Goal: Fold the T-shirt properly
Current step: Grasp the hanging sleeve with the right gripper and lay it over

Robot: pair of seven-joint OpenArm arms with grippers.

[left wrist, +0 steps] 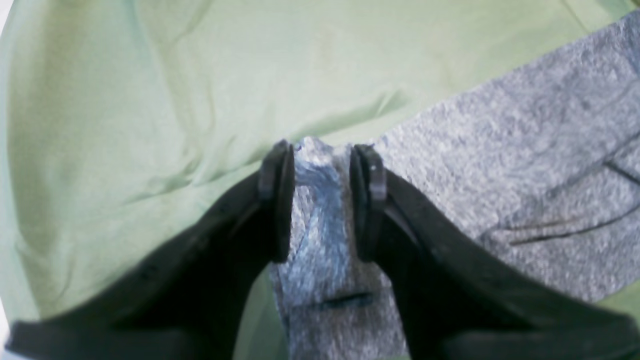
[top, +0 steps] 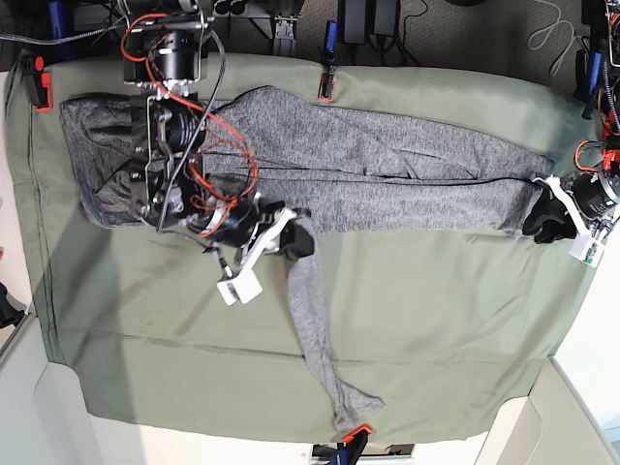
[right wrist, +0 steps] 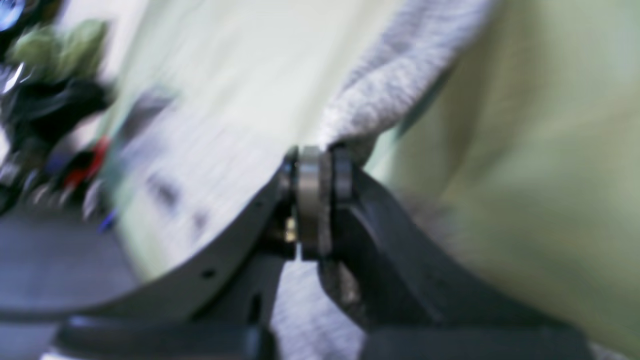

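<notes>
So the T-shirt (top: 387, 165) is stretched across the upper half of the frame on the green cloth (top: 436, 320) covering the tabletop. Right gripper (top: 291, 237), at center left, is pinching a fold of it. Left gripper (top: 547, 221), far right, hovers part open above the shirt's edge.

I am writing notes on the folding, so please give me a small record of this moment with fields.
garment: grey T-shirt, lying long across the table
surface: green cloth, wrinkled
left gripper: fingers part open above a bunched edge of the T-shirt
right gripper: fingers shut on a corner of the T-shirt
loose part: a narrow strip trails toward the table's near edge
fold state: not finished
</notes>
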